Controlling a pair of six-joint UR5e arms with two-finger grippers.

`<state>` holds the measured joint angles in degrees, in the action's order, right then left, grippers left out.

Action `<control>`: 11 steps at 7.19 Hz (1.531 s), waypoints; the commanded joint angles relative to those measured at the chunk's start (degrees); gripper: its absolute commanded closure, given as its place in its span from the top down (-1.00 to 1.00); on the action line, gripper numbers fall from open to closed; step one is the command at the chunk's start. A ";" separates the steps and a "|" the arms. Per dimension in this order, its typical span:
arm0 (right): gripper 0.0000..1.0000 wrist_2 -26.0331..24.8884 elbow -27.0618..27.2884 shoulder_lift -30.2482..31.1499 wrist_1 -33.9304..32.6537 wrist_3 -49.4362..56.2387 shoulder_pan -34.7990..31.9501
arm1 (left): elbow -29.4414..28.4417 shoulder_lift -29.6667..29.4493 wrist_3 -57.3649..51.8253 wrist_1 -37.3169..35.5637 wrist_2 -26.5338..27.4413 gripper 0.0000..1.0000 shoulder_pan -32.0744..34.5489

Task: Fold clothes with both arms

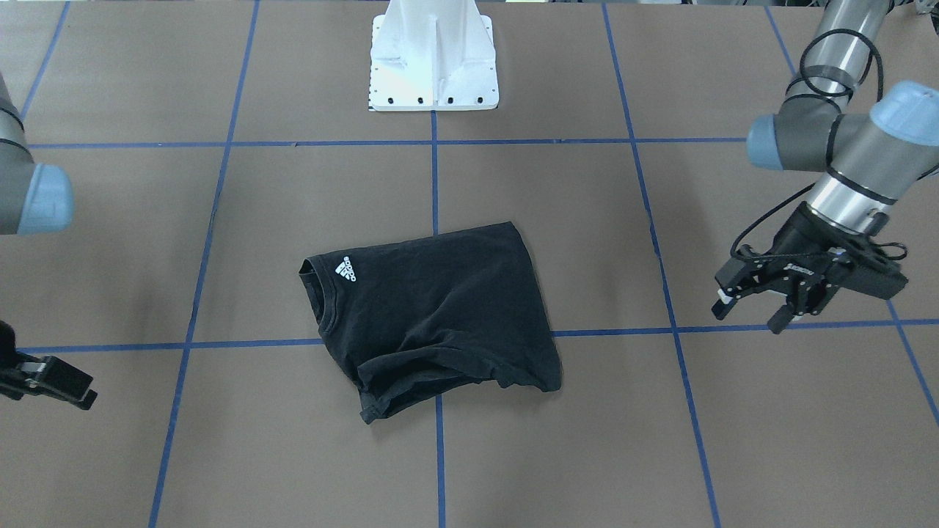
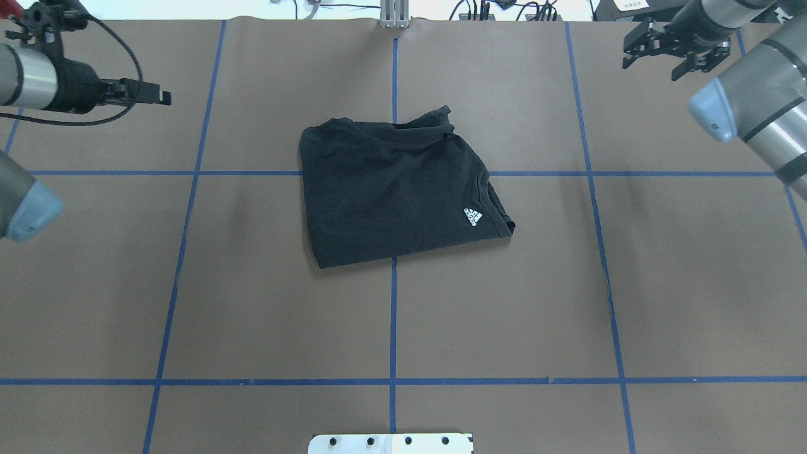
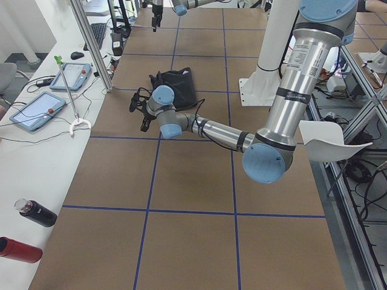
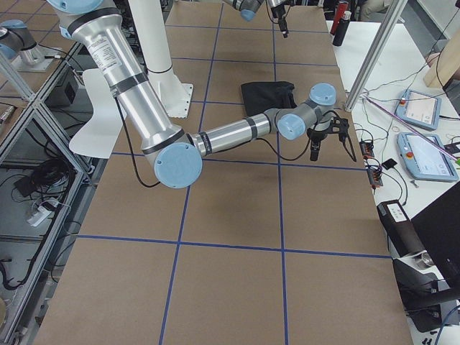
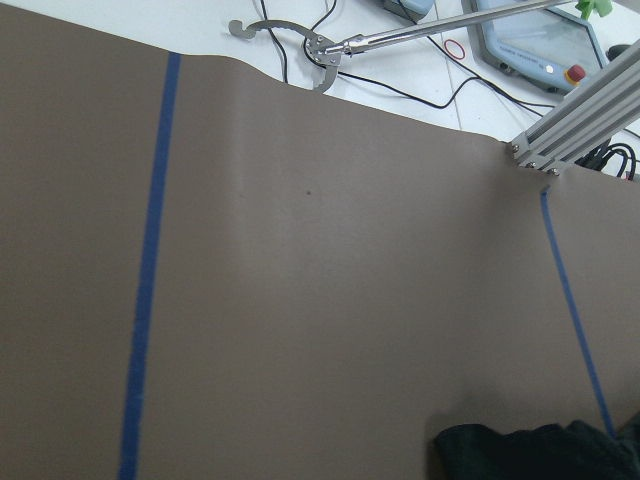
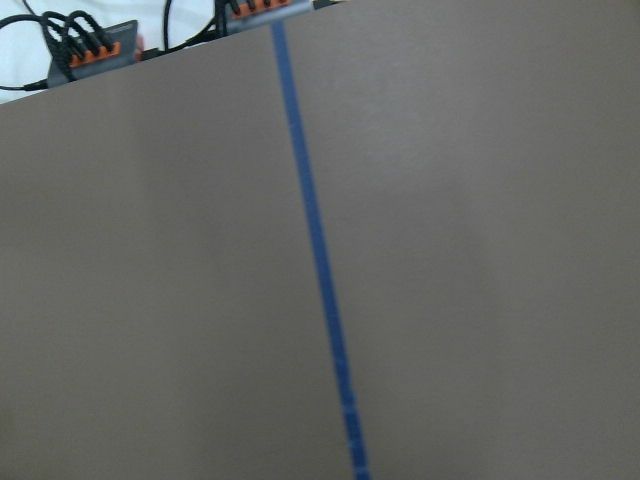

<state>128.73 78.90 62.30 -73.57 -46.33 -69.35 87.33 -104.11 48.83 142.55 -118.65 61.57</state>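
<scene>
The black T-shirt [image 1: 440,301] lies folded into a compact rectangle at the table's middle, back up, its small white neck logo [image 2: 473,216] showing; the chest graphic is hidden. It also shows in the overhead view [image 2: 391,189], both side views [image 3: 175,81] [image 4: 267,95] and at the bottom edge of the left wrist view [image 5: 530,452]. My left gripper [image 1: 750,317] is open and empty, hovering well off the shirt's side [image 2: 165,96]. My right gripper [image 2: 654,63] is open and empty, far off the other side, partly cut off in the front view [image 1: 66,389].
The white pedestal base [image 1: 433,66] stands at the robot's edge of the brown table, which is marked with blue tape lines [image 2: 393,315]. Beyond the far edge are an aluminium post [image 3: 91,45], tablets [image 3: 36,112], bottles [image 3: 36,212] and cables.
</scene>
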 commanded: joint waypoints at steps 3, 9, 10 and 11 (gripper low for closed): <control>1.00 2.40 0.99 8.71 -7.50 27.18 -10.51 | 1.35 9.18 -37.83 -13.97 -11.37 0.99 16.95; 1.00 2.50 17.44 22.19 -28.03 49.85 -19.51 | 24.96 19.99 -52.06 -45.73 -14.15 0.99 24.74; 1.00 2.32 21.08 25.38 -28.20 49.85 -19.42 | 27.26 21.31 -53.73 -49.61 -14.06 0.99 25.26; 1.00 2.32 21.64 26.72 -27.94 49.93 -19.42 | 26.07 22.36 -54.79 -49.13 -13.71 0.99 25.35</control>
<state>131.11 97.83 86.10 -101.48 3.42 -88.78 112.85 -83.15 -4.13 95.23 -132.66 86.61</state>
